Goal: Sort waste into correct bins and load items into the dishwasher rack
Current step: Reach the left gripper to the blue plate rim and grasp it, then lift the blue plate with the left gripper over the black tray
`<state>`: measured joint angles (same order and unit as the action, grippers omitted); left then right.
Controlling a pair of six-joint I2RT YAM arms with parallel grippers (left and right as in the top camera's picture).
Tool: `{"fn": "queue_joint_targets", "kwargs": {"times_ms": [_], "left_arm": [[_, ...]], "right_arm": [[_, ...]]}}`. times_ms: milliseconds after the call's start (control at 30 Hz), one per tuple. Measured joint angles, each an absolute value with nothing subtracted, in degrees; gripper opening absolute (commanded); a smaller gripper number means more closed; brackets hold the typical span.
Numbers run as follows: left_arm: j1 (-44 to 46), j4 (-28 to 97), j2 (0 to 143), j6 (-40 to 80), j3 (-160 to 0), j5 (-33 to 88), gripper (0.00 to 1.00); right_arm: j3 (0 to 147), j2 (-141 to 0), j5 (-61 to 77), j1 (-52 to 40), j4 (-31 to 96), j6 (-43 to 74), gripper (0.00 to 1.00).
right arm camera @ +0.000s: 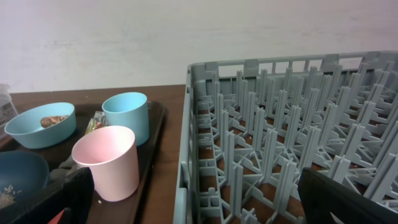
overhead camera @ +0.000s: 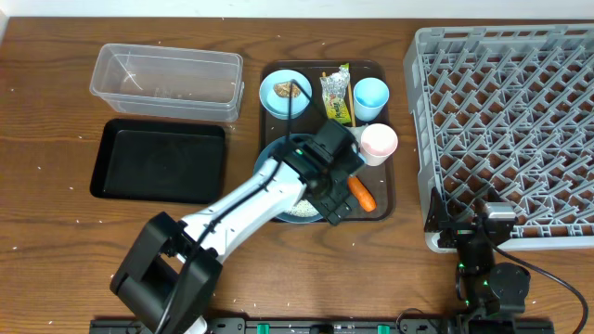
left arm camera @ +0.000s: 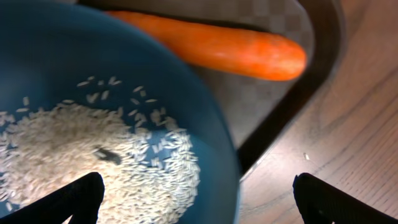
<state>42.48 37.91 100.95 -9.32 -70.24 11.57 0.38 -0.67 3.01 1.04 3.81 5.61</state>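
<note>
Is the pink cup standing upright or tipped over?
Upright: the pink cup stands on the brown tray, its open mouth facing up.

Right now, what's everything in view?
rack: one, grey, right
clear tub: one, clear, far left
black tray: one, black, near left
brown tray: one, brown, centre
large bowl: one, dark blue, brown tray
rice: loose, white, in large bowl
carrot: one, orange, beside large bowl
small bowl: one, light blue, brown tray
blue cup: one, light blue, brown tray
pink cup: one, pink, beside blue cup
wrapper: one, yellow-green, beside blue cup
left gripper: one, black, over large bowl
right gripper: one, black, by rack
</note>
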Motion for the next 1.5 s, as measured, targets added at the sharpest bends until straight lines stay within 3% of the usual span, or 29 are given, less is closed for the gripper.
{"fn": "queue_joint_targets", "kwargs": {"times_ms": [400,533,667,833,1000,1133,1233,1500], "left_arm": [[45.95,37.85,103.74,-11.0,-70.24,7.29,1.0],[46.04,37.15,106.98,-11.46,-70.24,6.61,0.94],[46.02,33.69,107.59,-11.86,-70.26,5.32,0.77],[46.04,30.94,108.33,-12.12,-70.3,4.51,0.7],[46.02,30.02,111.59,-12.14,-70.39,3.55,0.45],[46.09,29.52,111.53,-11.97,-70.48,3.42,0.33],[46.09,29.36,111.53,-11.68,-70.5,2.76,0.08],[46.02,28.25,110.98,-12.34,-71.5,-0.21,0.06]], "right_arm": [[0.38,-0.67,3.01,1.04,3.81,5.61,0.99],[0.4,-0.67,3.01,1.04,3.81,5.61,0.99],[0.38,-0.67,3.01,1.04,3.81,5.61,0.99],[0.38,-0.67,3.01,1.06,3.81,5.61,0.99],[0.38,-0.67,3.01,1.04,3.81,5.61,0.99],[0.4,-0.67,3.01,1.04,3.81,5.61,0.99],[0.38,-0.67,3.01,1.04,3.81,5.61,0.99],[0.38,-0.67,3.01,1.06,3.81,5.61,0.99]]}}
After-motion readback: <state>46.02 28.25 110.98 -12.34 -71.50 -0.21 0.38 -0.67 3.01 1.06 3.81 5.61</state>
